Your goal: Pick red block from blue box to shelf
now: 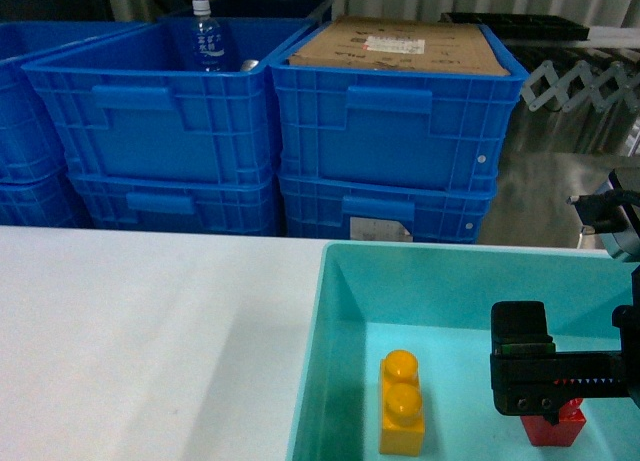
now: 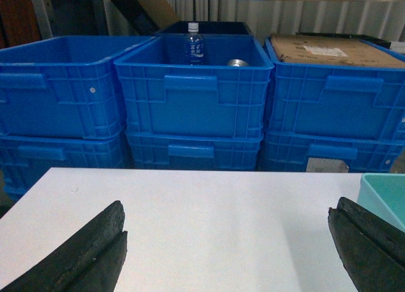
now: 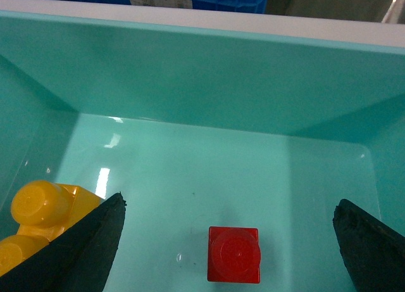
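While its jaws stand spread wide inside the teal box (image 3: 190, 70), the right gripper (image 3: 228, 241) hangs over the red block (image 3: 234, 254), which sits stud-up on the bin floor between the two fingers. At nine o'clock, the yellow two-stud brick (image 3: 38, 209) lies close to the left finger (image 3: 82, 247); a descent drifting that way could nudge it or catch the wrong piece. Parked over the white table (image 2: 209, 222), the left gripper (image 2: 228, 241) is open too, holding nothing.

White table (image 1: 140, 331), teal box (image 1: 330, 381) on it
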Robot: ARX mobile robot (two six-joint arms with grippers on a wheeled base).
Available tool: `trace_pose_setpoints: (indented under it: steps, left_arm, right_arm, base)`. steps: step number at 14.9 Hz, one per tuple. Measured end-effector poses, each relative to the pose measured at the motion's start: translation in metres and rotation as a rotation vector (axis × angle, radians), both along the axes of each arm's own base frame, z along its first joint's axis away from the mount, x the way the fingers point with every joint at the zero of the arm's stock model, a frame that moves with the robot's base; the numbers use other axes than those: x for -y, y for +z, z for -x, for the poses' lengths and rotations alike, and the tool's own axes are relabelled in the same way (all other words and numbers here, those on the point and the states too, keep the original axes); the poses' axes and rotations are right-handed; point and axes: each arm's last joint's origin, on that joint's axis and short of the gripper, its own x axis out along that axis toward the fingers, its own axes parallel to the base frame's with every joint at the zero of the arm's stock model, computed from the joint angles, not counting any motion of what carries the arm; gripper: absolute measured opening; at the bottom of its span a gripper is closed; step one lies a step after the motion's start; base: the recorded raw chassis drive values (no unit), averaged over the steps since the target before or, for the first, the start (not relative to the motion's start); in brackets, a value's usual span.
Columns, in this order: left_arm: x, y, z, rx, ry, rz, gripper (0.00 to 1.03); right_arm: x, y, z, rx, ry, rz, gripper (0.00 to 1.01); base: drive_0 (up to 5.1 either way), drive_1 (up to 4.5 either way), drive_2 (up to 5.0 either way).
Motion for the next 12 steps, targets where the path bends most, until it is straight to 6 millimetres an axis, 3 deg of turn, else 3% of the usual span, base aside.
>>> trace_pose_setpoints:
  steps: [7,12]
  left_arm:
    - [0.0,0.0,0.0,0.0,0.0,0.0,0.98]
    - [0.0,0.0,0.0,0.0,0.0,0.0,0.98]
  right_arm:
    - [-0.002,-0.028,-0.008,-0.025,-0.062,-0.037,0.98]
    - [0.018,-0.048,-0.015,-0.023,-0.142,-0.089,0.98]
  base:
    - [0.0,0.0,0.0]
    - [0.0,0.0,0.0]
